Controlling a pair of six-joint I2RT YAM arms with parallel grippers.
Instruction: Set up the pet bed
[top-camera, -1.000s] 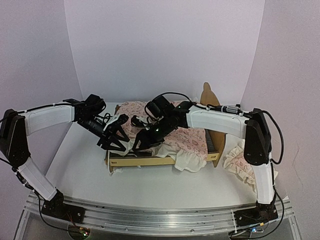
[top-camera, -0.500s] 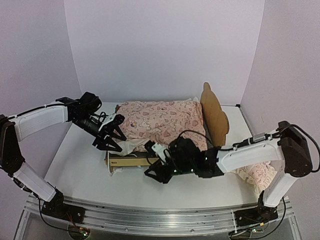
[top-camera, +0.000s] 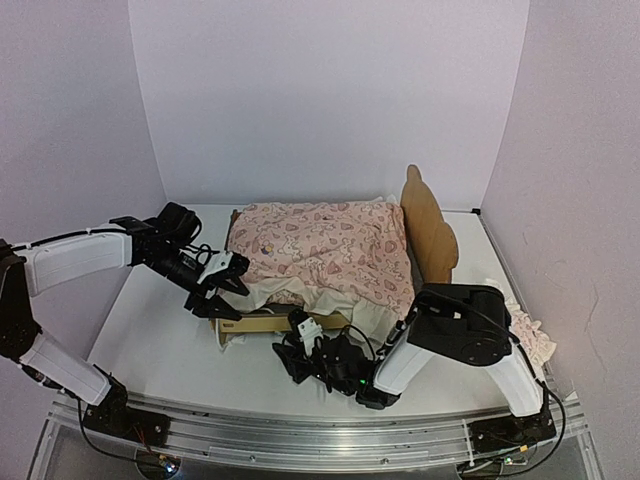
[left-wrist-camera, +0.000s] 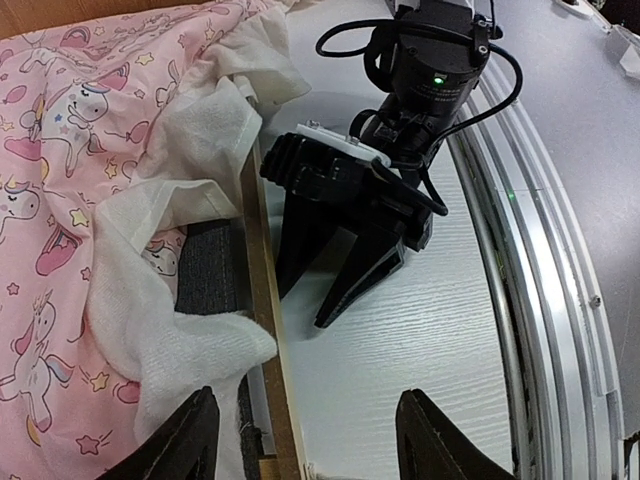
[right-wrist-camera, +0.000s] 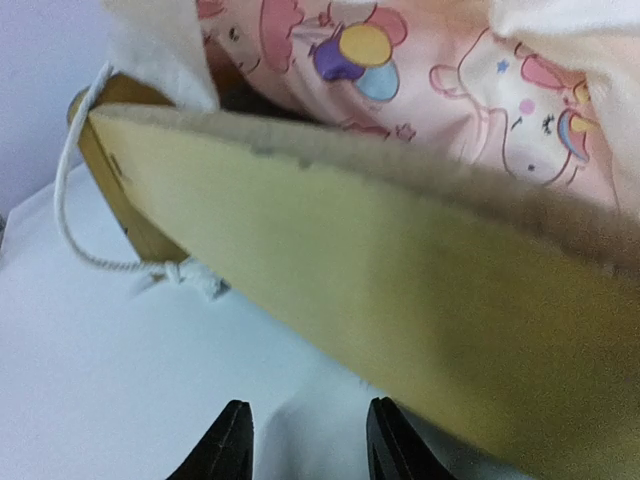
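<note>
The pet bed (top-camera: 428, 225) stands mid-table, its ear-shaped headboard on the right. A pink quilt (top-camera: 320, 245) covers it, white lining hanging over the pale-wood front rail (left-wrist-camera: 262, 330). The dark grey base (left-wrist-camera: 210, 270) shows under the lining. My left gripper (top-camera: 238, 288) is open at the foot end; in its wrist view the gripper (left-wrist-camera: 305, 445) straddles the rail corner without holding it. My right gripper (top-camera: 287, 352) is low on the table in front of the rail, open and empty. Its wrist view has the gripper (right-wrist-camera: 308, 440) just short of the wooden rail (right-wrist-camera: 400, 330).
A ruffled pink pillow (top-camera: 530, 335) lies at the right edge behind the right arm. A white string (right-wrist-camera: 80, 230) hangs from the bed's corner. The metal base rail (top-camera: 300, 435) runs along the near edge. Bare table (top-camera: 160, 330) lies left of the bed.
My right arm has swung off the quilt and dropped to the table in front of the bed. The quilt now lies flatter. The left gripper has shifted slightly.
</note>
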